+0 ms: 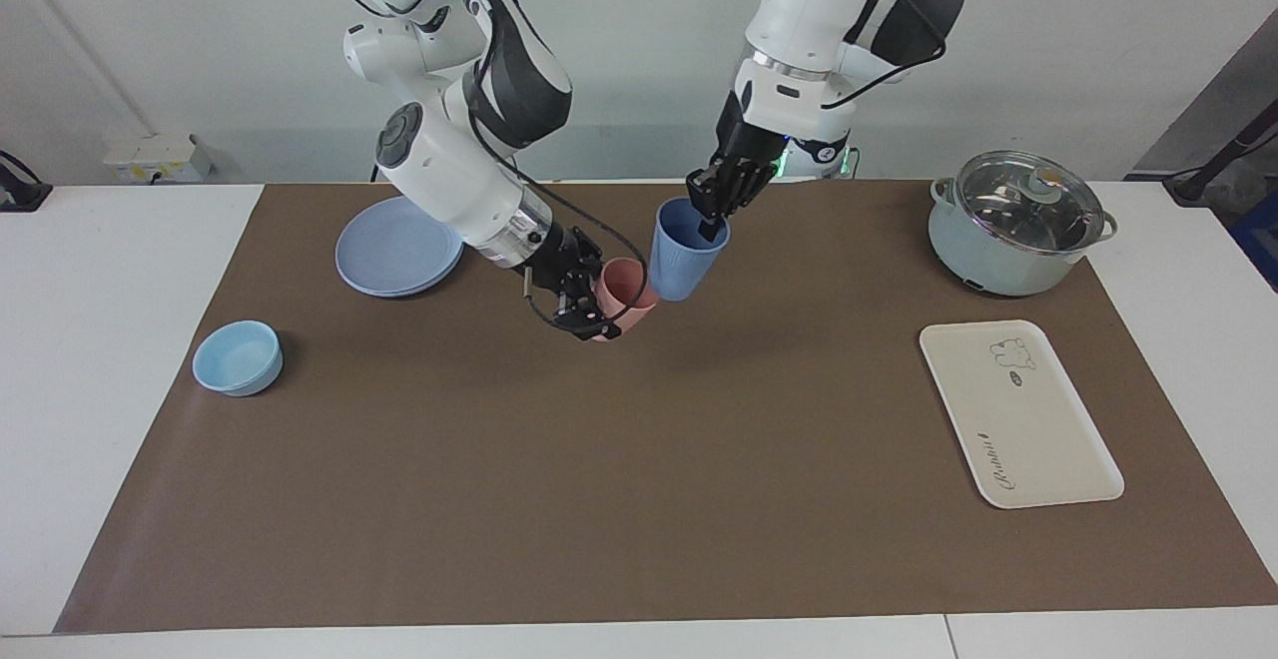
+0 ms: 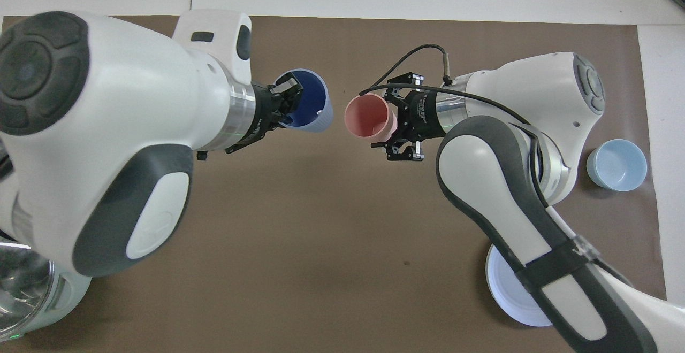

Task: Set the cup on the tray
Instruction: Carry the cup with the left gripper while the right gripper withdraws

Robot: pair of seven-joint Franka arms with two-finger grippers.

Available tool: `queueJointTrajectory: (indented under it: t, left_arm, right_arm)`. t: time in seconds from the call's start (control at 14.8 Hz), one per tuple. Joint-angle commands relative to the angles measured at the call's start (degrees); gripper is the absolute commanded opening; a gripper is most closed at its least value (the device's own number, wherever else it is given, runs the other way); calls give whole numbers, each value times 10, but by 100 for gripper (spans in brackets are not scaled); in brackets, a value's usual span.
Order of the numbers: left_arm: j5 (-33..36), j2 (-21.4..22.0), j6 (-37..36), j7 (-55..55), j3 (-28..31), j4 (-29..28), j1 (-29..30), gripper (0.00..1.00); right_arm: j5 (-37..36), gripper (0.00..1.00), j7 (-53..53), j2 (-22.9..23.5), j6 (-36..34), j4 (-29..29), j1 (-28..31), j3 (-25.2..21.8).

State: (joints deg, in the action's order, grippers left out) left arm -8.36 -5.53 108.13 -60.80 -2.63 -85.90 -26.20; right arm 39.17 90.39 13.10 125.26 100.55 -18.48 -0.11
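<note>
Left gripper (image 1: pixel 715 208) clamps rim of periwinkle cup (image 1: pixel 683 252), aloft over mat centre. Right gripper (image 1: pixel 589 302) grips pink cup (image 1: pixel 624 298). Carry level to cream tray (image 1: pixel 1018 414); lower upright before release.

The blue cup (image 1: pixel 685 258) is smooth, matt plastic, like the smooth pink cup (image 1: pixel 625 298) touching it. A matt brown paper-like sheet (image 1: pixel 639 459) covers the white surface (image 1: pixel 110 419). The cream tray (image 1: pixel 1038 439) looks smooth; the pot (image 1: pixel 1008 240) just beside it has a glossy glass lid (image 1: pixel 1020 202).
</note>
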Motion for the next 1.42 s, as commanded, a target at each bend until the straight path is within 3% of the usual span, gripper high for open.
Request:
queueJointTrajectory:
  t: [0.0,0.2,0.41,0.47,0.95,1.15,1.35]
  left_arm:
    - [4,27,-20,61,0,-22,43,0]
    - [0,61,-13,170,0,-99,114,0]
    - [-33,111,50,346,0,-228,224,0]
    - [-41,110,59,391,1,-243,252,0]
    - [-46,9,139,632,1,-250,395,0]
    - [-46,-26,168,689,0,-251,432,0]
    - [-49,-48,191,712,0,-252,438,0]
  right_arm:
    - [-10,0,-19,-7,2,20,48,4]
    - [3,0,-99,1,-5,36,99,6]
    - [104,0,-242,27,-36,42,161,5]
    - [115,0,-273,33,-41,43,178,5]
    - [204,0,-369,112,-142,13,307,5]
    - [203,0,-386,131,-154,10,329,5]
    - [199,0,-416,173,-185,-34,354,5]
